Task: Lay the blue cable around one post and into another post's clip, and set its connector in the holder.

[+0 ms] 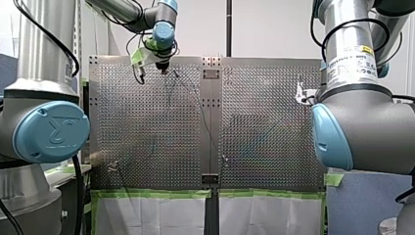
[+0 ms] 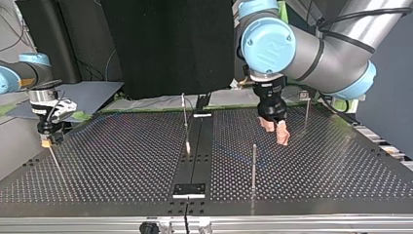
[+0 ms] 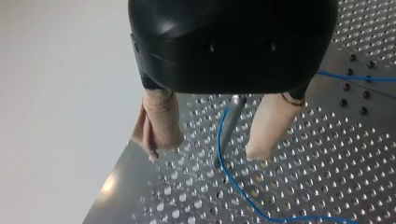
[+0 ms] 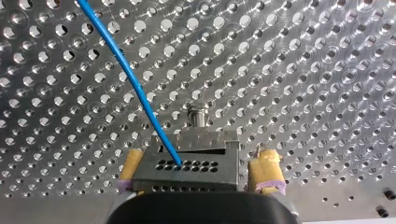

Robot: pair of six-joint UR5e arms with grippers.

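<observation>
Perforated metal table [image 2: 122,156] formed the work surface, with dark screens behind it in the top view.

Left gripper [image 3: 210,148]: black body with beige pads [image 3: 161,126], spread wide and holding nothing. A slim metal post [image 3: 232,119] stood upright in the gap between the two pads. The blue cable [image 3: 233,184] ran down close beside this post, curved past its foot and lay on the table under the gripper. A further stretch of the same cable crossed the table beyond one pad. In the top view a second post [image 2: 254,163] stood near this gripper, on the side towards the camera, and a third post [image 2: 307,107] stood just beside it on the far side. Neither touched the gripper.

Right gripper [image 4: 199,157]: pressed onto the black connector [image 4: 191,170], which sat between its yellow pads [image 4: 132,163]. One pad lay against the connector's side, and a narrow slit showed at the other. The cable left the connector's holed face and ran away ahead of the gripper over the table. A grey metal part and a round stud showed just beyond the connector. What they belonged to could not be told. In the top view this gripper hung low over the table, well apart from the left gripper.
</observation>
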